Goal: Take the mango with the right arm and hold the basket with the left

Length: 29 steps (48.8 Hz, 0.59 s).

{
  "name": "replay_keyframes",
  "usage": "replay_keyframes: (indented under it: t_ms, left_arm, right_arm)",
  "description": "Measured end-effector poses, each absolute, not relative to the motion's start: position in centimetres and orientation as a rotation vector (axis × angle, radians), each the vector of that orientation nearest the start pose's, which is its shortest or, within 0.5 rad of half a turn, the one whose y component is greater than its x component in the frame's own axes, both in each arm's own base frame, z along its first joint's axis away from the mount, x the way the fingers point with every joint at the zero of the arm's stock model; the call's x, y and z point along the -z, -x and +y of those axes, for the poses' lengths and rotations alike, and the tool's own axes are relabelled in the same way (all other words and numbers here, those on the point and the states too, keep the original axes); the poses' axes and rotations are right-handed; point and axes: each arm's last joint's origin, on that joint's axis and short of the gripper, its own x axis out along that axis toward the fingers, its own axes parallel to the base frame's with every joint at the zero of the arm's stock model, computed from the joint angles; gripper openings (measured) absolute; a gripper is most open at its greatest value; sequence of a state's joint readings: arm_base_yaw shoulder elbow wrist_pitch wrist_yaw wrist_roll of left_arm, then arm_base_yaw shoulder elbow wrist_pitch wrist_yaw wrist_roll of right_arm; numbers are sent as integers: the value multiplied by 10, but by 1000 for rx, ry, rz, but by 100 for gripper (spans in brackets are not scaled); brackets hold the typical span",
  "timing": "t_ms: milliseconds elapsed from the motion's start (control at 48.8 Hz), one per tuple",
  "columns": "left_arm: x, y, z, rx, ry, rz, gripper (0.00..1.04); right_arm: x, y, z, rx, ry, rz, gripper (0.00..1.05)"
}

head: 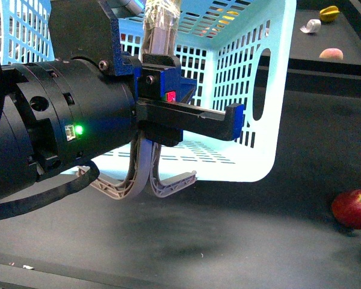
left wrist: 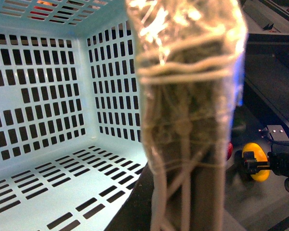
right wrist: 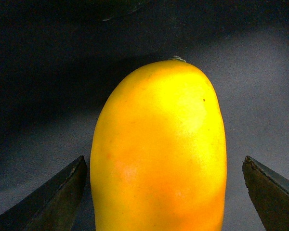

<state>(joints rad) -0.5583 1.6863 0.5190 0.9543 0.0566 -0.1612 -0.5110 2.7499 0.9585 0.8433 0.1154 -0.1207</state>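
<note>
The light-turquoise basket point(head: 240, 66) is tipped on its side on the dark table, and the grey fingers of my left gripper point(head: 168, 123) hang in front of it, not closed on the basket. In the left wrist view the slotted basket point(left wrist: 48, 120) fills the left of the frame behind a blurred tape-wrapped finger point(left wrist: 188, 96). The yellow mango point(right wrist: 159, 154) lies on the dark surface between the open fingers of my right gripper point(right wrist: 164, 192), with a gap on each side. From the left wrist the mango point(left wrist: 256, 161) shows small, with the right gripper point(left wrist: 253, 164) around it.
A red round fruit point(head: 353, 208) lies on the table at the front right. On the far shelf sit a yellow star-shaped fruit point(head: 329, 12), a white object point(head: 311, 25) and a pale peach-coloured fruit point(head: 331, 54). My thick black left arm point(head: 54, 120) blocks the left of the front view.
</note>
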Motion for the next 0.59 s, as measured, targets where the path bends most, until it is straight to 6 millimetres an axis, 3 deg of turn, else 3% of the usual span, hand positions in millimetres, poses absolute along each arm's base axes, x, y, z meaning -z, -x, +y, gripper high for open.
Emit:
replay_keyframes:
  t_ms: [205,451,595]
  left_arm:
    - [-144,-250,-158,594,102,258,5]
    - [-144,-250,-158,594,102,258,5]
    - [-144,-250,-158,594,102,258,5]
  right_arm:
    - [130,-280,-161,522,-71,989,95]
    - [132,-279,-160,520,-66,996,63]
    - [131,-278,-159,508,-73,996,60]
